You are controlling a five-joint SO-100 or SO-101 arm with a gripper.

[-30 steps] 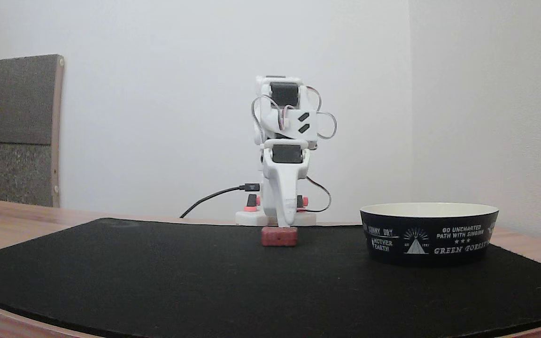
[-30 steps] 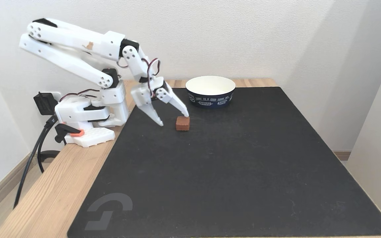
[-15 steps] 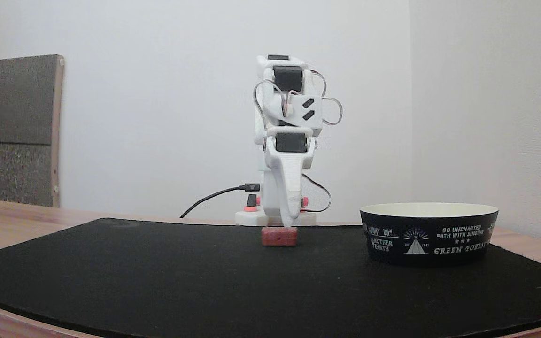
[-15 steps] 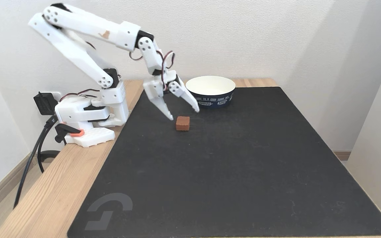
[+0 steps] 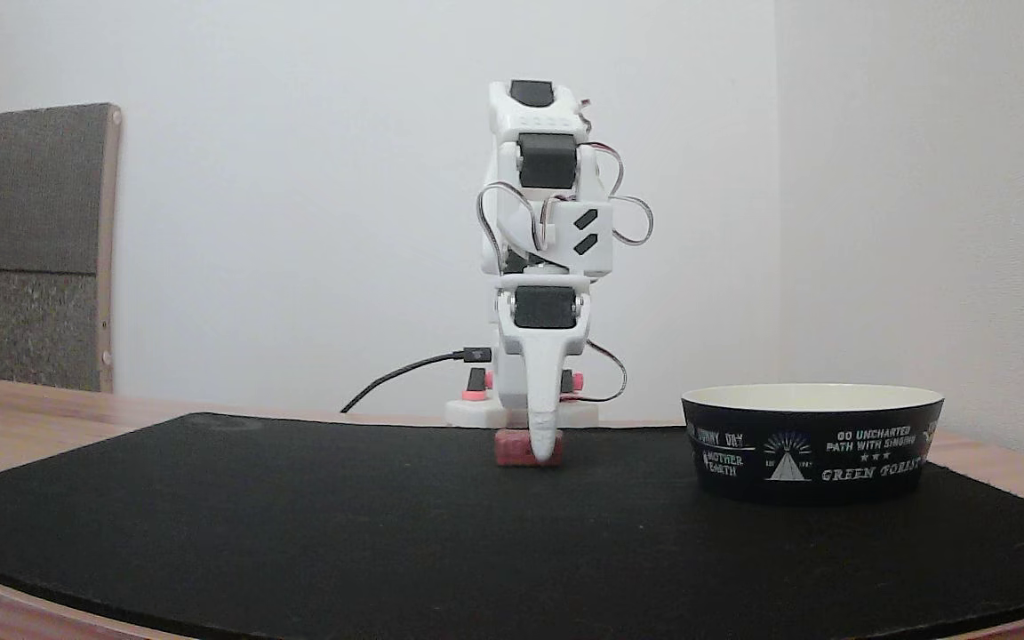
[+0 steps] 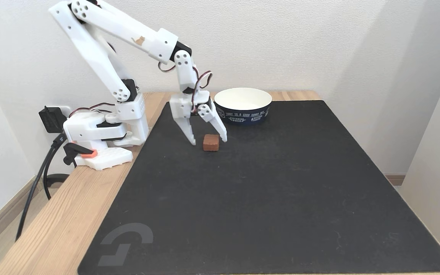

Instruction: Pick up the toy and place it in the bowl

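White arm reaching down over the black mat (image 6: 266, 198) near the frame centre of both fixed views. The gripper (image 6: 209, 141) is standing with its fingers spread apart, one tip on each side of the toy (image 6: 211, 142), which is lying flat on the mat between them; contact cannot be told. In a fixed view the near finger (image 5: 545, 427) is overlapping the toy (image 5: 512, 449). The bowl (image 6: 243, 105) is sitting upright just beyond, toward the upper right of the toy, apart from it.
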